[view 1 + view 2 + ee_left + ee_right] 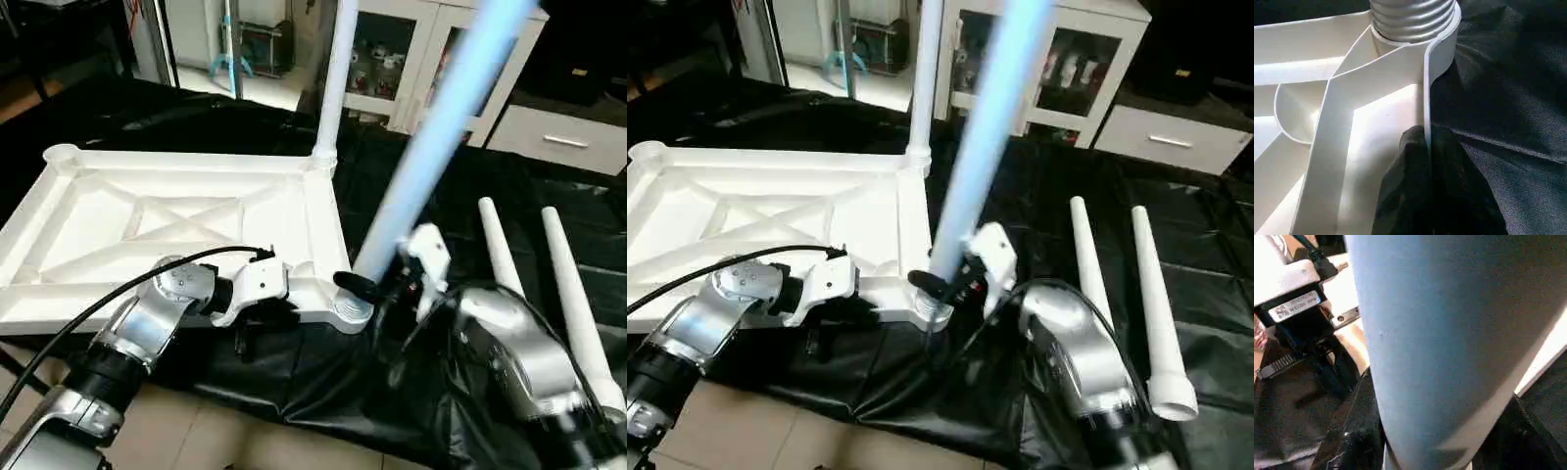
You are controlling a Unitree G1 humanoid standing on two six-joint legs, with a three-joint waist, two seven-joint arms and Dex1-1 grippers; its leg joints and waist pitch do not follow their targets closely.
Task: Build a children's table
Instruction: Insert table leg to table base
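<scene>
Tabletop: the white tabletop (176, 230) lies upside down on a black sheet (549, 211), its X-ribbed underside facing up.

Fitted leg: one leg (335, 73) stands upright in the far corner socket on the robot's right.

Leg in hand: a second leg (982, 127) rises from the near right corner socket (350, 311), its long axis leaning up and away from the robot; the lean suggests it is not yet seated square.

Threads: the left wrist view shows the grey threaded end (1413, 17) sitting in the socket with several turns exposed.

Right gripper: the right gripper (377, 287) has its black fingers pinching this leg just above the socket; it is the arm placed to turn it.

Left gripper: the left gripper (1427, 147) has its black fingers pressed onto the tabletop's rim wall just beside the same socket, one finger on each face, apparently steadying the top.

Key relation: the socket lies directly below the right gripper, so the next turn probably calls for bringing the leg upright over it.

Spare legs: two spare legs (1122, 284) lie side by side on the sheet on the robot's right, well apart from the tabletop.

Writing: a white label (1295, 308) on the gripper body carries print too small to read.
</scene>
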